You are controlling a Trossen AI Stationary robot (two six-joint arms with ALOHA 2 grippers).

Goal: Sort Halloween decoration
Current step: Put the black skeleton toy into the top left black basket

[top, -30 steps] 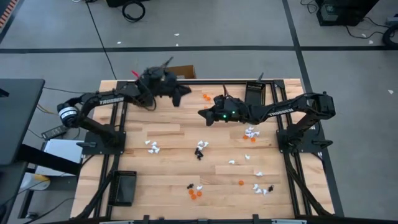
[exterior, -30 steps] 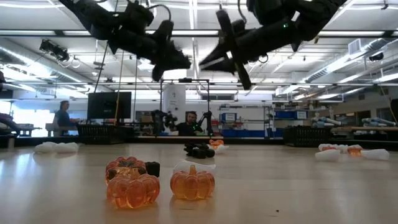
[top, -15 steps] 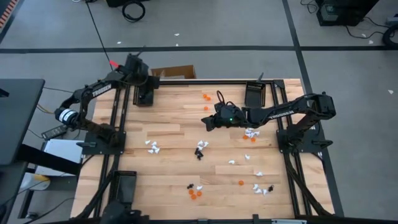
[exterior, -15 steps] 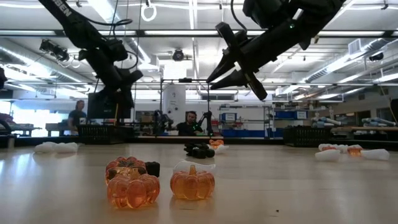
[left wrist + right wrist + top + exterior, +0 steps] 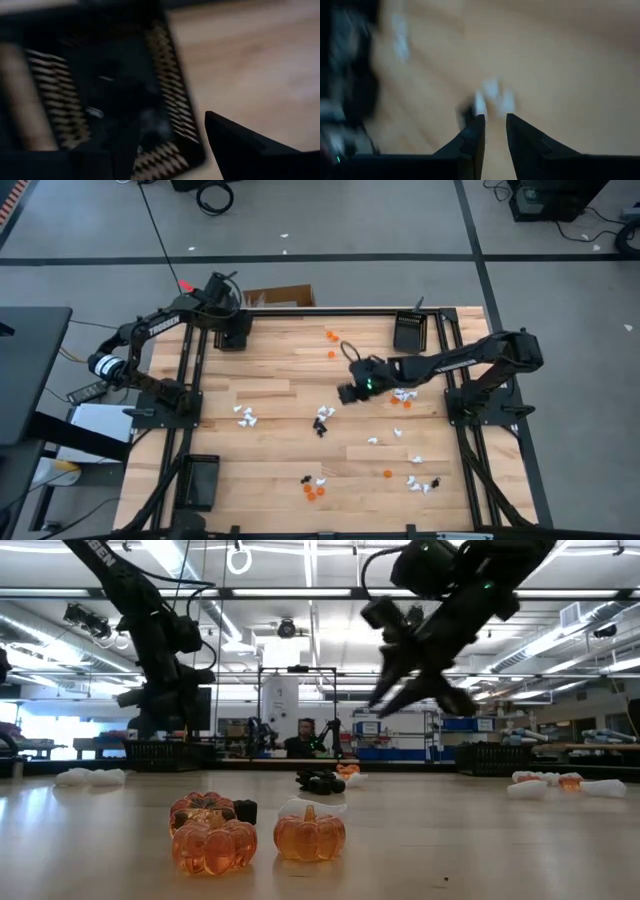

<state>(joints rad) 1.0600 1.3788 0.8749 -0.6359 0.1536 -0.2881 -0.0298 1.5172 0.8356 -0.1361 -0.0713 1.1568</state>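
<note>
- Wooden worktop (image 5: 270, 390) carries white, orange and black Halloween trinkets (image 5: 322, 420), scattered from centre to the near-right corner.
- Left pincer (image 5: 165, 145) gapes empty over the far-left black tray (image 5: 233, 338).
- Right pincer (image 5: 494, 131), narrowly parted and empty, hangs above the centre trinkets.

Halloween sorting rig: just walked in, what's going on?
The left tool is open over the black tray at the table's far-left corner; black bits lie inside. The right tool is slightly parted, empty, heading down toward the white and black trinkets mid-table. Most trinkets lie unsorted: orange pumpkins near the front edge, white pieces scattered, more trinkets on the right side.
</note>
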